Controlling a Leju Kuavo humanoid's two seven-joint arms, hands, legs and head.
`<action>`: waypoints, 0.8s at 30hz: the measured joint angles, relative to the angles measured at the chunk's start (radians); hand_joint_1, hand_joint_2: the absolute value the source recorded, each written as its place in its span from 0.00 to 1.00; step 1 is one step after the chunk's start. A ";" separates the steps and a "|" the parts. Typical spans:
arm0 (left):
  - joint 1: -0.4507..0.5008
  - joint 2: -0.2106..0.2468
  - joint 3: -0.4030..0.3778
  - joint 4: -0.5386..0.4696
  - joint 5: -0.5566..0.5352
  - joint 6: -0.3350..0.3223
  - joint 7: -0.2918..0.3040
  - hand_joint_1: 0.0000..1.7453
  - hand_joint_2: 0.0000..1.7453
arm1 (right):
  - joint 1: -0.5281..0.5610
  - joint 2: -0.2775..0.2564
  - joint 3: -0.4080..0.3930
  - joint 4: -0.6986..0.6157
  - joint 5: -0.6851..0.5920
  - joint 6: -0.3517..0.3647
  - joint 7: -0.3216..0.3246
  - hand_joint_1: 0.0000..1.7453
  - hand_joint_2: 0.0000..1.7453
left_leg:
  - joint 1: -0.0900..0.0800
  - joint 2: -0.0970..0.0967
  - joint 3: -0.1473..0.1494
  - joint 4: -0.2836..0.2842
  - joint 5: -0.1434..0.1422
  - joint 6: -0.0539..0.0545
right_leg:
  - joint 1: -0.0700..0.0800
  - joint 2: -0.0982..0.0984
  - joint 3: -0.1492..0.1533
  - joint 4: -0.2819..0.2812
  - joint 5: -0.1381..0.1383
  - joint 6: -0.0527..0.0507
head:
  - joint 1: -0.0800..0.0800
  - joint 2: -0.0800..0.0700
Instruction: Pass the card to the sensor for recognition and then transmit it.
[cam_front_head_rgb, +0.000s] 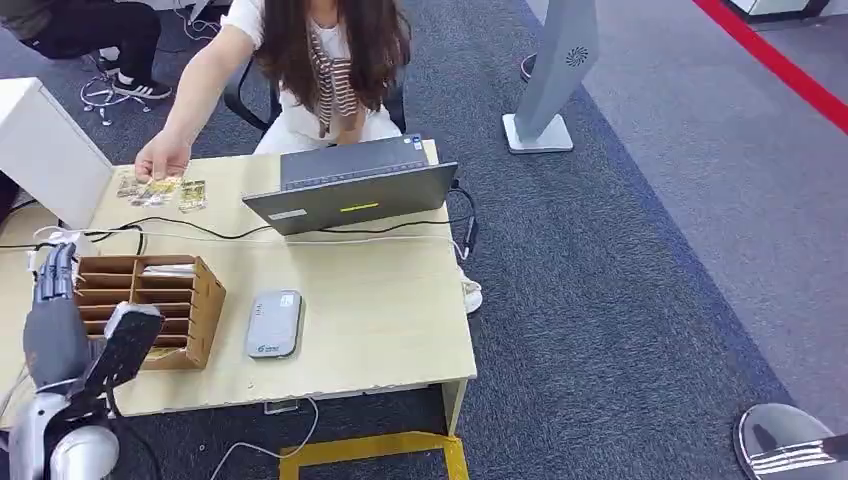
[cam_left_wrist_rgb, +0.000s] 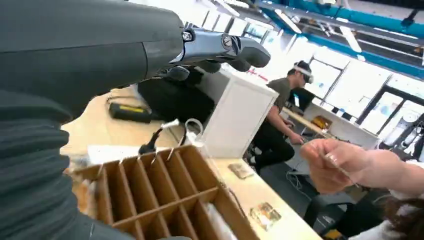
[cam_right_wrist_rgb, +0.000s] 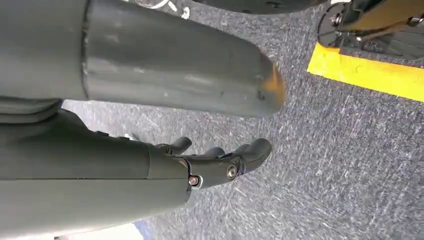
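Open grey laptop (cam_front_head_rgb: 350, 185) at the table's (cam_front_head_rgb: 390, 330) far edge, black cable (cam_front_head_rgb: 180, 225) running left of it, seated person (cam_front_head_rgb: 320, 60) behind, white box (cam_front_head_rgb: 45, 150) far left.

On my table (cam_front_head_rgb: 400, 340) the card reader (cam_front_head_rgb: 274, 323) sits near centre, the slotted box (cam_front_head_rgb: 150, 305) just beside it at nine o'clock. The laptop (cam_front_head_rgb: 350, 190) lies behind at twelve. Cards (cam_front_head_rgb: 160, 190), I think, lie at ten o'clock under a person's hand (cam_front_head_rgb: 163, 157).
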 joint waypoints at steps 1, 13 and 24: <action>-0.021 0.005 -0.008 0.011 -0.023 0.005 0.012 0.00 1.00 | -0.001 0.000 0.004 0.000 0.005 0.000 0.003 0.00 0.00 | 0.000 0.000 0.000 0.000 0.000 0.000 | 0.000 0.000 0.000 0.000 0.000 0.000 | 0.000 0.000; -0.253 0.078 -0.102 0.155 -0.317 0.074 0.160 0.00 1.00 | -0.009 0.003 0.056 0.008 0.059 0.000 0.027 0.00 0.00 | 0.000 0.001 0.000 0.001 0.000 0.000 | 0.000 0.001 0.000 0.001 0.001 -0.001 | 0.000 0.000; -0.424 0.140 -0.177 0.294 -0.557 0.135 0.288 0.00 1.00 | -0.021 0.003 0.108 0.018 0.120 0.003 0.046 0.00 0.00 | 0.000 0.001 0.000 0.001 0.001 0.000 | 0.000 0.001 0.000 0.001 0.001 -0.001 | 0.000 0.000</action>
